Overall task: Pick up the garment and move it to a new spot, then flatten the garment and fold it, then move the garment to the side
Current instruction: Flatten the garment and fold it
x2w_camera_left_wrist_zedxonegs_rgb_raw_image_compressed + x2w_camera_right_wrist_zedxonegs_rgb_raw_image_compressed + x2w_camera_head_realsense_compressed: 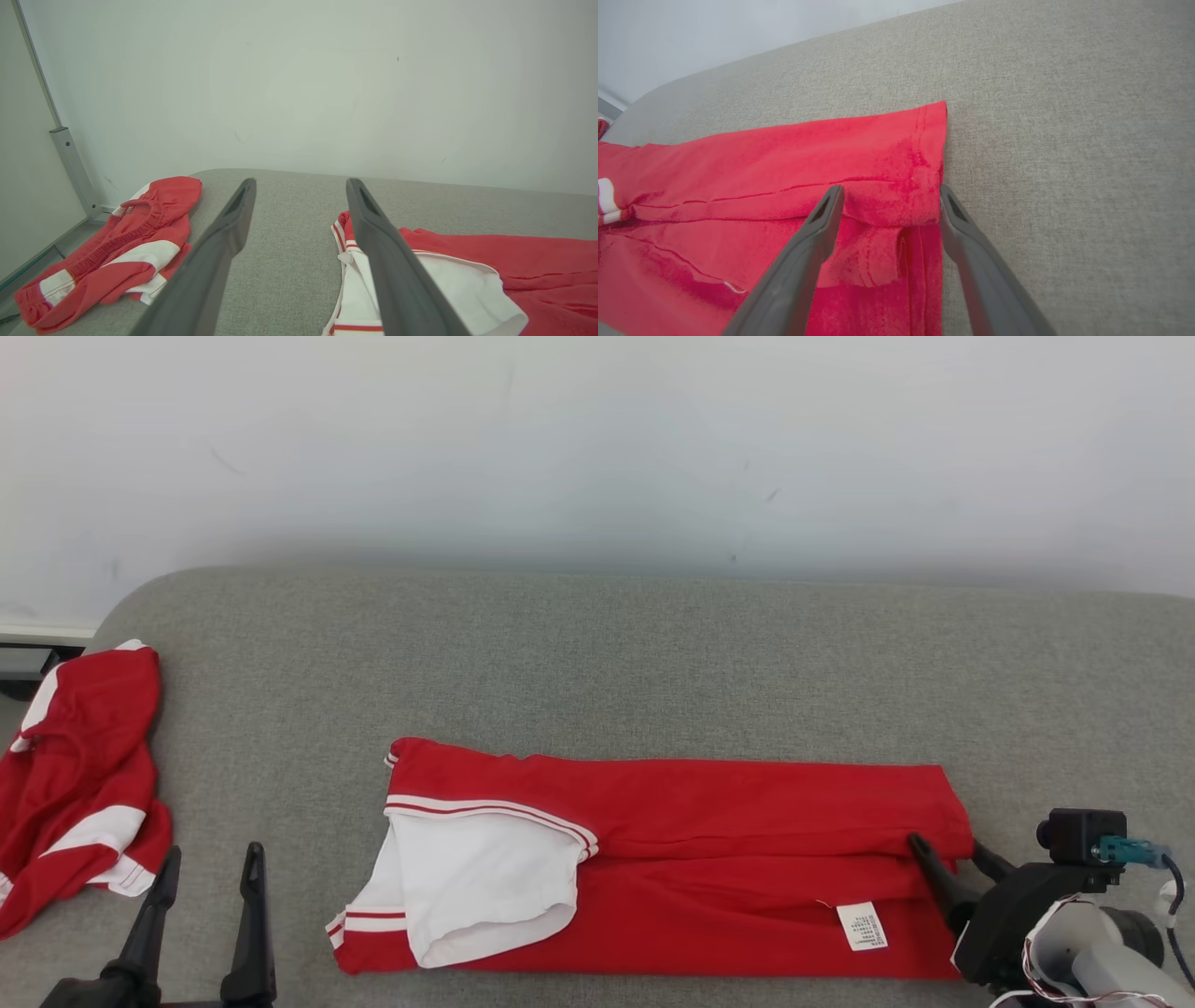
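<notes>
The garment [728,831] is a red shirt with a white sleeve panel [476,887] and striped trim, folded into a long band across the grey surface. My right gripper [945,843] stands open at the garment's right end, its fingers straddling the folded red hem [896,205] at the corner. In the right wrist view the hem edge bunches between the two fingers. My left gripper [212,863] is open over bare grey fabric, left of the garment's sleeve end [448,280], holding nothing.
A second red-and-white garment [79,784] lies crumpled at the left edge of the grey padded surface [597,653]. A white wall runs behind. A metal frame post [70,163] stands off the left end.
</notes>
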Robot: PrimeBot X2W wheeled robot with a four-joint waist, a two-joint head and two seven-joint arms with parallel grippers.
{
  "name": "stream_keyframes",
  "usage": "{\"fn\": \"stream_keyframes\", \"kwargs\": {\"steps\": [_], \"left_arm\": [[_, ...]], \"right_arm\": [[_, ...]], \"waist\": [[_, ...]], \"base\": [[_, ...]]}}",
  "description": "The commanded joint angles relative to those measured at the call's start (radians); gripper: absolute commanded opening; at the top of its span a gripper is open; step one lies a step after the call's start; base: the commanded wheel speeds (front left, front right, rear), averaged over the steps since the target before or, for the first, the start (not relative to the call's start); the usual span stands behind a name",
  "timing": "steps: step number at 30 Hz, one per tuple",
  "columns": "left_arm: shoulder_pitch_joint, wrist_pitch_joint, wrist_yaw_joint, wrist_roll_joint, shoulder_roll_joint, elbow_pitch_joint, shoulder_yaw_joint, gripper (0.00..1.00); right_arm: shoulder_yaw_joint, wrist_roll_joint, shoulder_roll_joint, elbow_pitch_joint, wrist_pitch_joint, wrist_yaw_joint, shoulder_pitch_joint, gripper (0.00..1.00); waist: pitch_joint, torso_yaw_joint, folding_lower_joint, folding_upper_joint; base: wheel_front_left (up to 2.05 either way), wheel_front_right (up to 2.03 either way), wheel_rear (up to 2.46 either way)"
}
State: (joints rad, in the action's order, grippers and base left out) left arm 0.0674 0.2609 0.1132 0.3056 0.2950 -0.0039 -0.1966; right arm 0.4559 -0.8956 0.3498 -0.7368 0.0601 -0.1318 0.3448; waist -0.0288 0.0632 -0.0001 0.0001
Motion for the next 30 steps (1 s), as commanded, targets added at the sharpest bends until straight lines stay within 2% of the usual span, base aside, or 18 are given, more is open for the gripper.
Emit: {"fn": "stream_keyframes", "kwargs": {"steps": [1,7,15,25,26,27,28,29,30], "left_arm": [[0.006,0.005,-0.008,-0.018,-0.005,0.001,0.008,1.0],[0.007,0.005,-0.033,-0.037,-0.028,0.003,0.025,1.0],[0.006,0.005,-0.056,-0.059,-0.052,0.015,0.052,1.0],[0.005,0.005,-0.078,-0.079,-0.078,0.024,0.076,1.0],[0.004,0.005,-0.083,-0.08,-0.081,0.025,0.079,1.0],[0.003,0.005,-0.086,-0.081,-0.083,0.026,0.081,1.0],[0.003,0.005,-0.086,-0.084,-0.085,0.027,0.083,1.0],[0.002,0.005,-0.09,-0.086,-0.087,0.028,0.086,1.0],[0.0,0.005,-0.094,-0.088,-0.09,0.029,0.088,1.0]], "right_arm": [[-0.013,0.033,0.004,-0.023,-0.003,0.002,0.018,1.0],[-0.05,0.093,-0.032,-0.09,-0.015,0.002,0.041,1.0],[-0.076,0.152,-0.063,-0.176,-0.104,0.002,0.05,1.0],[-0.104,0.184,-0.097,-0.18,-0.147,0.001,0.049,1.0],[-0.104,0.18,-0.105,-0.169,-0.15,0.001,0.045,0.95],[-0.103,0.174,-0.112,-0.156,-0.152,0.001,0.04,0.62],[-0.1,0.173,-0.11,-0.144,-0.153,0.001,0.038,0.21],[-0.101,0.17,-0.107,-0.131,-0.151,0.001,0.035,0.0],[-0.102,0.168,-0.102,-0.122,-0.152,0.001,0.031,0.0]], "waist": [[-0.002,0.002,0.0001,-0.0001],[-0.011,0.013,0.0001,-0.0001],[-0.019,0.02,0.0001,-0.0001],[-0.024,0.02,0.0001,-0.0001],[-0.024,0.021,0.0001,-0.0001],[-0.024,0.021,0.0001,-0.0001],[-0.025,0.021,0.0001,-0.0001],[-0.026,0.021,0.0001,-0.0001],[-0.027,0.021,0.0001,-0.0001]], "base": [[0.0,0.0,0.0],[0.0,0.0,0.0],[0.0,0.0,0.0],[0.0,0.0,0.0],[0.0,0.0,0.0],[0.0,0.0,0.0],[0.0,0.0,0.0],[0.0,0.0,0.0],[0.0,0.0,0.0]]}}
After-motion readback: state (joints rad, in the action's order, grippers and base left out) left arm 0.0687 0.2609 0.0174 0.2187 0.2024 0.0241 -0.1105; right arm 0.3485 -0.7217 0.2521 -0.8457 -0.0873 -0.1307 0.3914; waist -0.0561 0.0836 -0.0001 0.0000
